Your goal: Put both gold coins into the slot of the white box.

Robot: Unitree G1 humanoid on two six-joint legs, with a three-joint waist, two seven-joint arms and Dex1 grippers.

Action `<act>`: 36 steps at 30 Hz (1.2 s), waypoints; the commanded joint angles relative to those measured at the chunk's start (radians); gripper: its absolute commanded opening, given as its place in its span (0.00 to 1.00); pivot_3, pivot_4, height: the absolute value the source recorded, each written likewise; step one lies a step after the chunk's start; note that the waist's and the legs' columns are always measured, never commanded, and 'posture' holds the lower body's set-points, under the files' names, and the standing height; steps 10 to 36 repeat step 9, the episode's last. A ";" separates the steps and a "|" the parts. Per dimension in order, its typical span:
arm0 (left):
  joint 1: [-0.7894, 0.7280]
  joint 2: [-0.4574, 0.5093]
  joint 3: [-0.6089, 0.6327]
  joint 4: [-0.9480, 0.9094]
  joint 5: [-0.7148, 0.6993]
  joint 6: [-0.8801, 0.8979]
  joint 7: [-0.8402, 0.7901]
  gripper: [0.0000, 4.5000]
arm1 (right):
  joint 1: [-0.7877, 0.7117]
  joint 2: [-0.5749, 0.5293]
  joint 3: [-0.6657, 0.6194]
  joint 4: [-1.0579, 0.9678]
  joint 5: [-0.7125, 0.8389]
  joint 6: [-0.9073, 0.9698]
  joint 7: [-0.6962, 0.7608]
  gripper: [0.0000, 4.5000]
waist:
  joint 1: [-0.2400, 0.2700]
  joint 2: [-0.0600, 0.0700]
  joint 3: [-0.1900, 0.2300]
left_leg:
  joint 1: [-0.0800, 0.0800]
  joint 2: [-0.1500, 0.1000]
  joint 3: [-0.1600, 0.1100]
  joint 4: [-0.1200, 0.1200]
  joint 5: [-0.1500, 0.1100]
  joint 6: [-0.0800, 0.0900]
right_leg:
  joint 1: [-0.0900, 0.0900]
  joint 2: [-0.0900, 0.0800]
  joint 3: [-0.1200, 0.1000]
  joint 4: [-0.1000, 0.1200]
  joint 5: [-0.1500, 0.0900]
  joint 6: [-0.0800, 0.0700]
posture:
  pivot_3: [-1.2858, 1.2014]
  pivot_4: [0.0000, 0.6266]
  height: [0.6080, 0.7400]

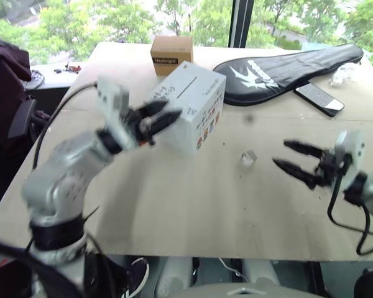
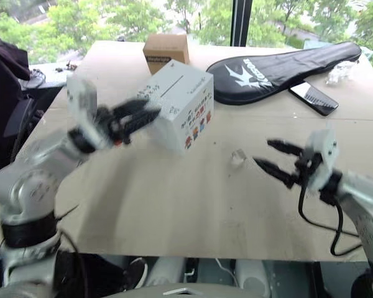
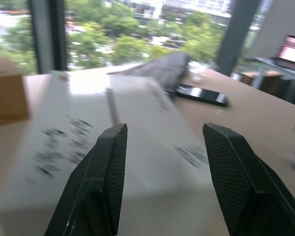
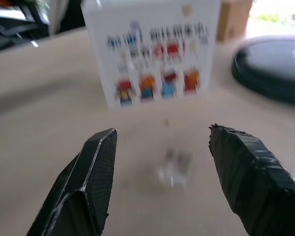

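Note:
The white box (image 1: 193, 105) stands on the table left of centre. Black handwriting and the thin dark slot (image 1: 186, 87) mark its top, and cartoon figures (image 4: 155, 81) line one side. My left gripper (image 1: 171, 112) hovers level at the box's near left corner, open, with nothing between its fingers. In the left wrist view the slot (image 3: 110, 105) runs across the box top just beyond the left gripper (image 3: 164, 128). My right gripper (image 1: 281, 153) hangs open over the table to the right of the box, pointing left toward it, empty. The gold coins are out of view.
A small clear plastic piece (image 1: 249, 157) lies between the box and the right gripper. Behind the white box sits a brown cardboard box (image 1: 171, 54). A black racket cover (image 1: 292, 68) and a phone (image 1: 319, 98) lie at the back right. The table's near edge runs below both arms.

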 commanded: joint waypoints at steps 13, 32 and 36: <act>0.405 -0.012 -0.206 0.053 0.353 -0.370 -0.063 0.54 | 0.163 0.136 0.039 0.190 -0.263 -0.367 0.041 0.71 | 0.009 0.001 0.000 | 0.019 0.001 0.000 -0.001 -0.002 -0.001 | 0.015 0.000 0.000 -0.001 -0.001 -0.007 | 0.52 0.24 1.00; 0.405 -0.012 -0.206 0.053 0.353 -0.370 -0.063 0.54 | 0.163 0.136 0.039 0.190 -0.263 -0.367 0.041 0.71 | 0.009 0.001 0.000 | 0.019 0.001 0.000 -0.001 -0.002 -0.001 | 0.015 0.000 0.000 -0.001 -0.001 -0.007 | 0.52 0.24 1.00; 0.405 -0.012 -0.206 0.053 0.353 -0.370 -0.063 0.54 | 0.163 0.136 0.039 0.190 -0.263 -0.367 0.041 0.71 | 0.009 0.001 0.000 | 0.019 0.001 0.000 -0.001 -0.002 -0.001 | 0.015 0.000 0.000 -0.001 -0.001 -0.007 | 0.52 0.24 1.00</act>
